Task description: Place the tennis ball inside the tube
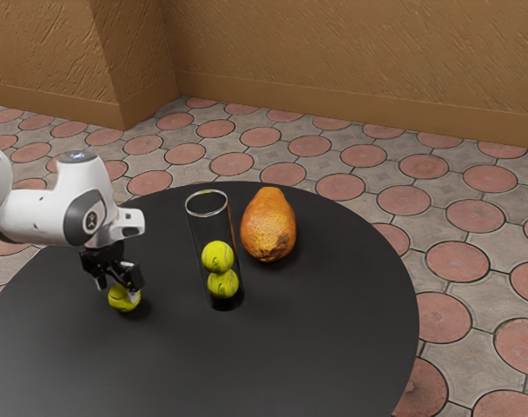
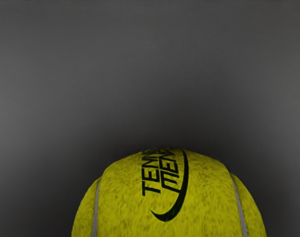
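My gripper [image 1: 118, 285] is down over a yellow-green tennis ball [image 1: 123, 298] on the near left part of the table; how tightly it stands around the ball cannot be made out. In the wrist view, the tennis ball [image 2: 165, 197] is large and close under my hand, its dark lettering facing the camera. A clear tube [image 1: 209, 208] stands upright on the exterior view's right of my gripper, with its rim open at the top. Inside it one ball [image 1: 217, 257] rests above another ball [image 1: 222, 283].
An orange papaya-like fruit [image 1: 268, 224] stands close to the tube, on the exterior view's right of it. The round black table [image 1: 333, 347] has a curved edge, with patterned floor tiles beyond and a brown wall behind.
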Robot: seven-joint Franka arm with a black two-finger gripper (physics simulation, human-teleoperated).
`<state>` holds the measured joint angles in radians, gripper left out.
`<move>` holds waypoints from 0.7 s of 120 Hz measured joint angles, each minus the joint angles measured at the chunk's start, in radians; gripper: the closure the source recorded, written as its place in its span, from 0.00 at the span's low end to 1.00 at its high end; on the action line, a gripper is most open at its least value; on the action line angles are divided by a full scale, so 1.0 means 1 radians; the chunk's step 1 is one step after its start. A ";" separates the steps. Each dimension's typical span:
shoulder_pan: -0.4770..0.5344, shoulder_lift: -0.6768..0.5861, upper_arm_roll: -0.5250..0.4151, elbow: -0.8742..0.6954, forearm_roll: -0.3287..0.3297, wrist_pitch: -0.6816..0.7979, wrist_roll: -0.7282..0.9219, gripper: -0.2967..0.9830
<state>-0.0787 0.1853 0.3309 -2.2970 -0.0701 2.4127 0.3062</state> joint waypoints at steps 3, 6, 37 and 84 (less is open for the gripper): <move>0.000 0.005 0.000 0.001 -0.003 0.002 0.000 0.23; 0.001 0.009 -0.001 0.002 -0.005 0.003 0.001 0.23; 0.002 0.034 -0.007 0.003 -0.026 0.034 0.004 0.24; 0.001 -0.003 -0.007 0.003 -0.028 0.034 -0.014 0.54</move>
<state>-0.0780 0.1822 0.3243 -2.2939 -0.0977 2.4467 0.2917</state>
